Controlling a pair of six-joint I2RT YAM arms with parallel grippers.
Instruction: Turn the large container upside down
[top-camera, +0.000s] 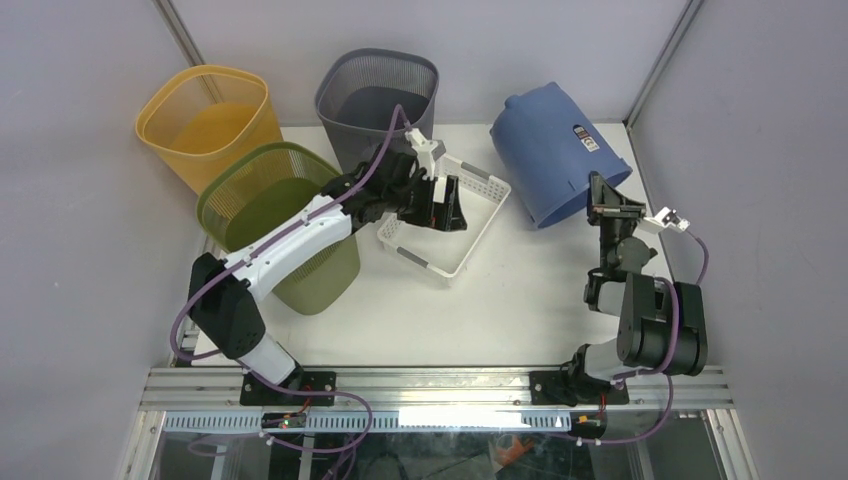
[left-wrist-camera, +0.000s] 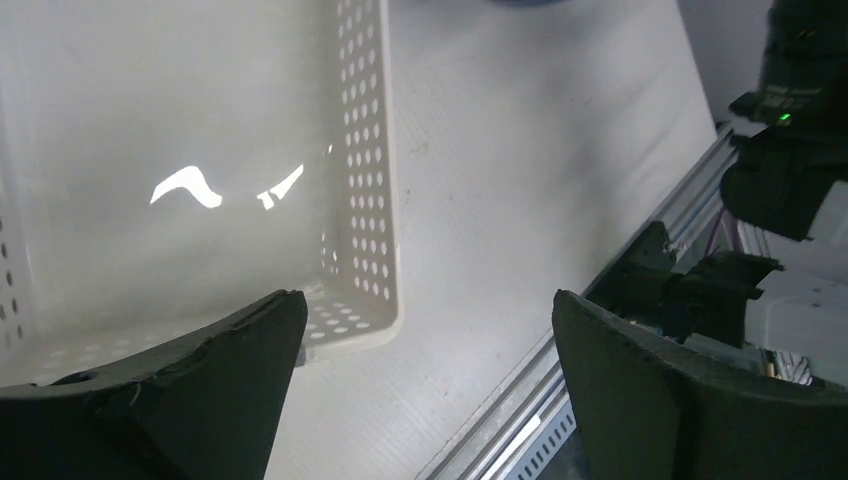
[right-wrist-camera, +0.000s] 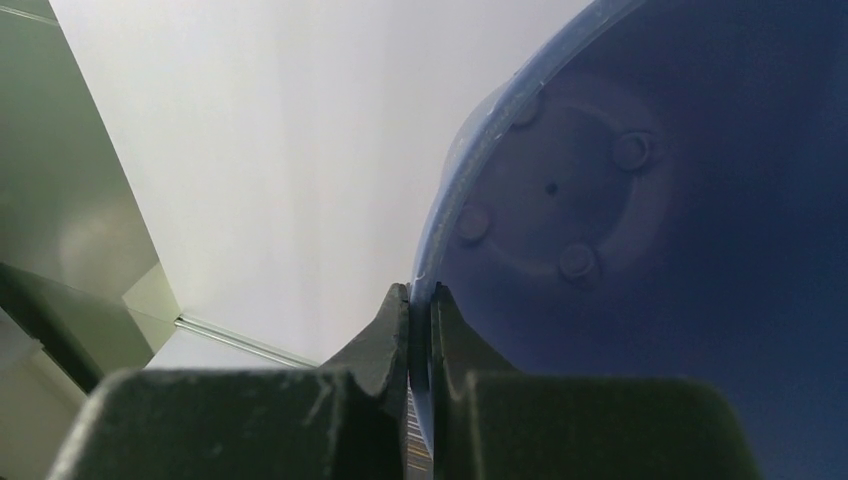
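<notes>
Firstly, surface: white bench (top-camera: 520, 300) with an aluminium rail (top-camera: 440, 385) along its near edge and pale grey walls on three sides.

Item 1: large blue container (top-camera: 545, 150), far right of the bench, tipped over, base toward the back wall and mouth facing the right arm. The right gripper (top-camera: 603, 205) is clamped tight on its rim, one finger inside the wall and one outside.

Item 2: white perforated tray (top-camera: 480, 215), mid-bench. The left gripper (top-camera: 445, 205) hangs over its middle, jaws spread wide, holding nothing.

Items 3–5: yellow mesh bin (top-camera: 205, 120), green mesh bin (top-camera: 280, 215) and grey mesh bin (top-camera: 375, 95), grouped far left.

Markings: one black-and-white label (top-camera: 585, 140) on the blue container's outer wall; its print is too small to read.
</notes>
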